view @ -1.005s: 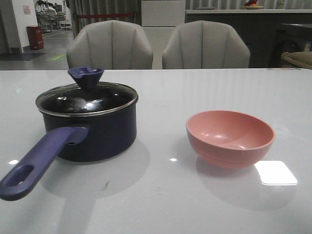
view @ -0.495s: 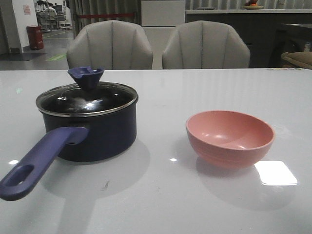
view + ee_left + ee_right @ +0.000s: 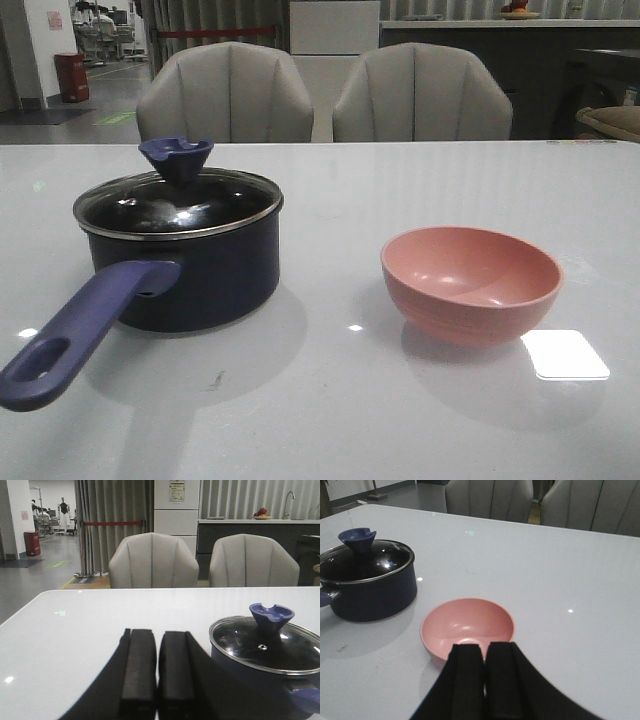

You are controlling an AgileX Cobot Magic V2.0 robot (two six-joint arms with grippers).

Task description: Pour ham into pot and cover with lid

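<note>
Behind the white table (image 3: 330,420) stand two grey chairs (image 3: 225,92); on it the pot (image 3: 185,262) sits to my left with the lid (image 3: 178,200) seated on its rim, and the pink bowl (image 3: 471,283), well apart to my right, looks empty, no ham visible anywhere. Both my left gripper (image 3: 157,667) and right gripper (image 3: 483,677) are closed on nothing, back from the objects. I judge the task finished or nearly so, needing only to stay clear.

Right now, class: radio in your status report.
Left gripper and right gripper shut, empty. Lid on pot. Bowl empty, no ham visible. Nothing in the way.
</note>
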